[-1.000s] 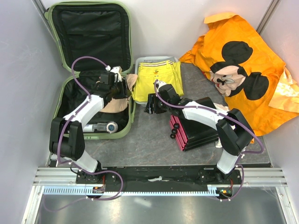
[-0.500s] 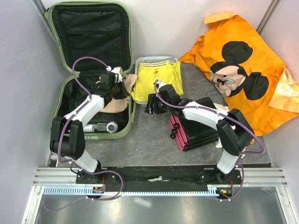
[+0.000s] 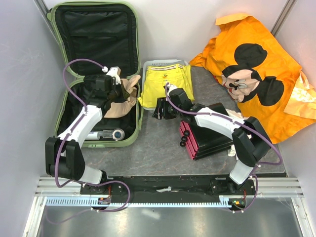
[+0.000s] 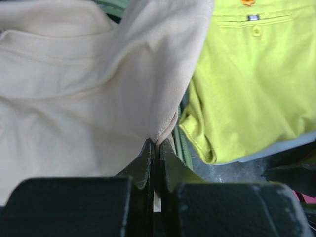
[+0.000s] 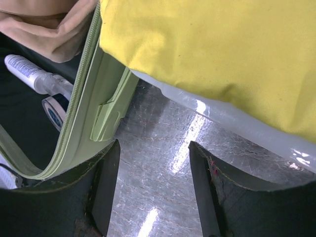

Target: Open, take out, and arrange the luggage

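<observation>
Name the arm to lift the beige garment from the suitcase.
Left. The left pincer is shut on the beige garment over the suitcase; the right pincer hangs open over the table beside the yellow shorts.

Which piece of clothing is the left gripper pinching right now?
The beige garment, pinched in the shut left gripper over the luggage; the yellow shorts and orange Mickey shirt lie untouched.
</observation>
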Robot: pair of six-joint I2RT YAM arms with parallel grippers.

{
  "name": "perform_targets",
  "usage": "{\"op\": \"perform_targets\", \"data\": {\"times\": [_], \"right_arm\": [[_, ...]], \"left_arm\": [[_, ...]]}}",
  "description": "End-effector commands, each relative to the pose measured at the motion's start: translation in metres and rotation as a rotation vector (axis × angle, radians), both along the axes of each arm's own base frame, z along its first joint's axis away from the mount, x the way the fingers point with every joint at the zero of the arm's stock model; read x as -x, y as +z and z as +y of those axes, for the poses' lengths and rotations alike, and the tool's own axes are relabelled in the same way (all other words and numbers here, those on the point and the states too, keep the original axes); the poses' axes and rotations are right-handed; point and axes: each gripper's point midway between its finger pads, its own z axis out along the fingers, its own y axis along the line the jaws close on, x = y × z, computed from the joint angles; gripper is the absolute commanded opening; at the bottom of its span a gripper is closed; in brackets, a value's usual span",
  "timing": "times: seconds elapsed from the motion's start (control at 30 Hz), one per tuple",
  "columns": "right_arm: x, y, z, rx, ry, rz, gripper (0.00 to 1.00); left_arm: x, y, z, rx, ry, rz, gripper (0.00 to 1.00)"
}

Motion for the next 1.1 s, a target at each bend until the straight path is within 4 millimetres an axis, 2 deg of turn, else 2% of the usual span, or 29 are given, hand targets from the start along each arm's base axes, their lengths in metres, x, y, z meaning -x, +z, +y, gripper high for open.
{"op": "perform_targets", "data": {"times": [0.0,0.1,0.17,0.23,0.37,0.43,0.53,0.57,0.6,0.73,0.9,0.93,1.0,1.07], "right_arm": [[-0.004,0.053,0.011,-0.119,0.012,-0.049,0.67],[-0.005,0.08,0.02,-0.193,0.028,-0.055,0.73],[-0.008,0.098,0.024,-0.241,0.027,-0.069,0.75],[-0.009,0.107,0.026,-0.268,0.027,-0.081,0.77],[-0.009,0.107,0.026,-0.276,0.024,-0.069,0.77],[-0.008,0.099,0.025,-0.269,0.018,-0.047,0.77],[-0.008,0.098,0.026,-0.295,0.016,-0.046,0.78],[-0.008,0.098,0.025,-0.304,0.016,-0.045,0.79],[-0.006,0.1,0.026,-0.32,0.016,-0.04,0.84],[-0.01,0.106,0.027,-0.387,-0.002,-0.051,0.88],[-0.019,0.107,0.03,-0.56,-0.056,0.012,0.86],[-0.022,0.116,0.031,-0.639,-0.065,0.013,0.86],[-0.027,0.112,0.037,-0.68,-0.074,0.036,0.85],[-0.03,0.121,0.044,-0.747,-0.065,0.056,0.84]], "left_arm": [[0.005,0.052,-0.028,0.055,-0.188,-0.163,0.02],[0.009,0.064,-0.032,0.078,-0.208,-0.186,0.02],[0.01,0.071,-0.028,0.081,-0.193,-0.198,0.01],[0.011,0.082,-0.021,0.086,-0.167,-0.227,0.01],[0.013,0.097,-0.005,0.088,-0.108,-0.272,0.02],[0.015,0.106,-0.002,0.099,-0.108,-0.3,0.01],[0.019,0.111,-0.01,0.137,-0.16,-0.313,0.01],[0.024,0.109,-0.021,0.171,-0.221,-0.297,0.01],[0.026,0.111,-0.027,0.202,-0.247,-0.298,0.02],[0.032,0.116,-0.039,0.256,-0.315,-0.303,0.02],[0.035,0.115,-0.036,0.228,-0.31,-0.31,0.02],[0.037,0.108,-0.034,0.218,-0.304,-0.286,0.02],[0.037,0.097,-0.025,0.17,-0.266,-0.255,0.02],[0.039,0.088,-0.02,0.133,-0.248,-0.219,0.02]]}}
